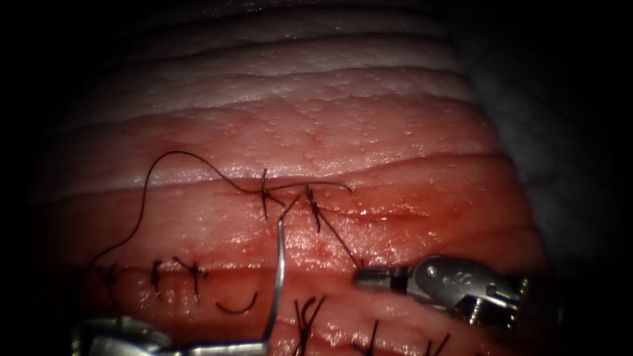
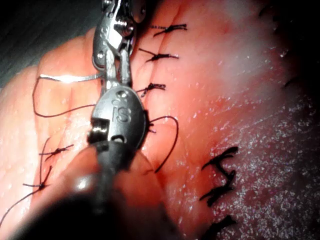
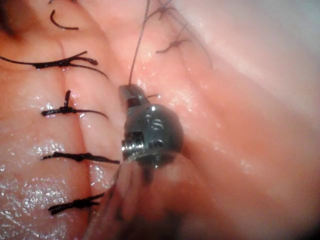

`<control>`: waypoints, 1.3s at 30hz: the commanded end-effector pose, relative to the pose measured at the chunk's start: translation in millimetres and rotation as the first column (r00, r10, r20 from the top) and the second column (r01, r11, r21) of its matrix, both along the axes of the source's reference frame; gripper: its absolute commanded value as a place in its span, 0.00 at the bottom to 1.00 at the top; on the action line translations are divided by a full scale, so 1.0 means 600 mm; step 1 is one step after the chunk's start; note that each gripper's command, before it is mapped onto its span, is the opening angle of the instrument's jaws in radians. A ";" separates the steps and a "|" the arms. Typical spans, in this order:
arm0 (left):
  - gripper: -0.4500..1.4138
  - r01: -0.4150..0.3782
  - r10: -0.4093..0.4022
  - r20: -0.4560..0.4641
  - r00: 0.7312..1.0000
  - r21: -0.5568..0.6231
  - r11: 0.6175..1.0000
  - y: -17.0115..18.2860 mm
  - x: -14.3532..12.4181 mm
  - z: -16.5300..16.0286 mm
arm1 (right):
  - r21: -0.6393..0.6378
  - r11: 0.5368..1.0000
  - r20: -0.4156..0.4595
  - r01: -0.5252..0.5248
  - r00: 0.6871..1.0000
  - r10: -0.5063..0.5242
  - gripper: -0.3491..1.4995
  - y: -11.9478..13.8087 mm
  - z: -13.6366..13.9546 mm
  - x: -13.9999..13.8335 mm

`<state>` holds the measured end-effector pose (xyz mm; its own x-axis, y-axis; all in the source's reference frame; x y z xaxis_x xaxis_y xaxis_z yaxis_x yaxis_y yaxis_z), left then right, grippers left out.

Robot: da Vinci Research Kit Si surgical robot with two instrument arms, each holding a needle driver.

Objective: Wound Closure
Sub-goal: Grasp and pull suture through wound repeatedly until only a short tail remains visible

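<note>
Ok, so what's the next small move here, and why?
Probably a slight move of the right tool toward the stitch, opening to leave the thread end loose. Its fingers are shut on the thread, which runs from the needle and only passes over that stitch. The left tool grips the needle near one end, free of the tissue, and a loose loop lies to the left.

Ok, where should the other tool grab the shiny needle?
Probably the bare middle of the needle, from the right: the left tool grips its lower end, the curve rises clear of the tissue, and the right tool, holding thread, sits there.
</note>
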<state>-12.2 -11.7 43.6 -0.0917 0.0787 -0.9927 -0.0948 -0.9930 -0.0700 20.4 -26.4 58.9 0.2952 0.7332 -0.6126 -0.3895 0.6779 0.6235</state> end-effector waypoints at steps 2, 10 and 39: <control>0.00 -0.008 0.008 0.001 1.000 0.013 1.000 -0.0005 -0.0005 0.0001 | 0.005 1.000 -0.016 -0.005 1.000 0.005 0.00 -0.0020 -0.0030 0.0023; 0.00 -0.021 0.021 0.003 1.000 0.019 1.000 -0.0018 0.0010 -0.0030 | 0.015 1.000 -0.045 0.010 0.999 -0.009 0.00 -0.0059 -0.0097 0.0044; 0.00 0.133 -0.129 -0.088 0.988 0.052 0.990 0.0038 0.0113 -0.0031 | -0.414 0.906 0.065 0.090 0.996 -0.069 0.76 0.0097 0.0062 0.0026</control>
